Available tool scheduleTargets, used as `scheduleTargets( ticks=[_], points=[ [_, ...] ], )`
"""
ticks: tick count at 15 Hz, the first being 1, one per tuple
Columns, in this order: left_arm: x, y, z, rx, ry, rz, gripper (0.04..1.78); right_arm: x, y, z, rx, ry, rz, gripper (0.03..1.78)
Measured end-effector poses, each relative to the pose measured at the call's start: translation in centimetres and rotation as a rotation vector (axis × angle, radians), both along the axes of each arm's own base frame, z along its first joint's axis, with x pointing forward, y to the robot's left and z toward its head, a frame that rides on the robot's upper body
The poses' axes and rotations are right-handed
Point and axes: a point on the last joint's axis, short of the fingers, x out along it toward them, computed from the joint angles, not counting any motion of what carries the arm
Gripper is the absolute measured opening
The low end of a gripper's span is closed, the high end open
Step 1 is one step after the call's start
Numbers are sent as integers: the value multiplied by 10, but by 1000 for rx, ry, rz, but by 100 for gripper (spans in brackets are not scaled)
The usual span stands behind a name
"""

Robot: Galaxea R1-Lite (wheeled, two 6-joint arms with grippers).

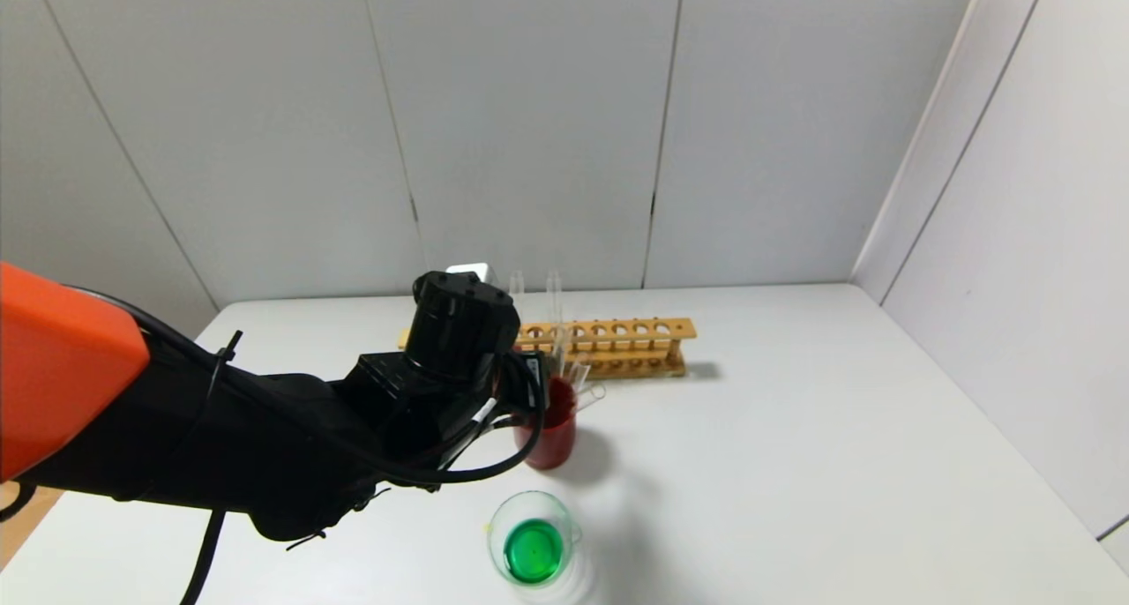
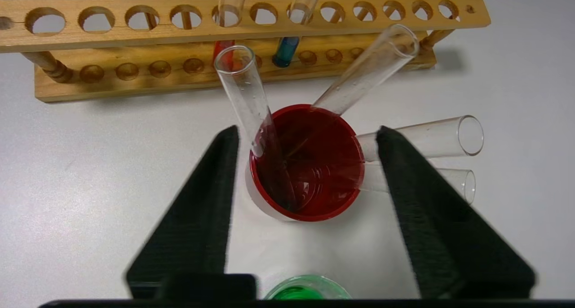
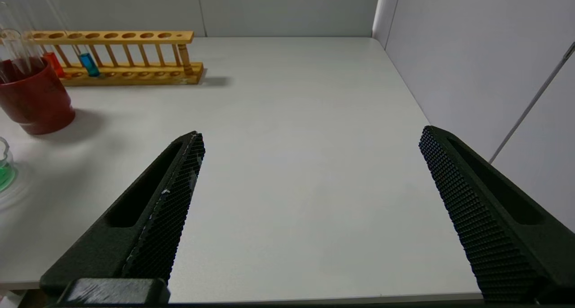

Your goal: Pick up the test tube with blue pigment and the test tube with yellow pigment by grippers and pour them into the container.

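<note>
The test tube with blue pigment [image 2: 285,52] stands in the wooden rack [image 2: 134,34], next to a red-orange tube [image 2: 223,50]; it also shows in the right wrist view [image 3: 90,65]. No tube with yellow liquid is in view. The container [image 1: 534,548], a low clear beaker, holds green liquid near the table's front edge; its rim shows in the left wrist view [image 2: 305,293]. My left gripper [image 2: 309,130] is open and empty, just above and in front of a dark red cup [image 2: 310,164]. My right gripper [image 3: 311,135] is open and empty over the table's front right.
The red cup [image 1: 551,433] holds several empty clear tubes [image 2: 373,61] that lean out over its rim, two of them [image 2: 440,135] toward one finger. The rack [image 1: 617,340] stands behind the cup. White walls enclose the table at the back and right.
</note>
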Motion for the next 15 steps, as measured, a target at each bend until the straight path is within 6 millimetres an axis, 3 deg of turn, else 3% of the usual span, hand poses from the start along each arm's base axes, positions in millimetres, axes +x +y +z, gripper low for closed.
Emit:
scheduleTargets(
  ticks=[4, 8, 12, 15],
  points=[
    [-4, -2, 5, 4, -18, -7, 168, 0, 0, 0, 0, 0, 0, 174],
    [-18, 14, 43, 35, -128, 7, 175, 0, 0, 0, 0, 0, 0, 174],
    [-45, 67, 94, 190, -248, 186, 175, 0, 0, 0, 0, 0, 0, 174],
    [-88, 118, 120, 207, -278, 310, 175, 0, 0, 0, 0, 0, 0, 174]
  ],
)
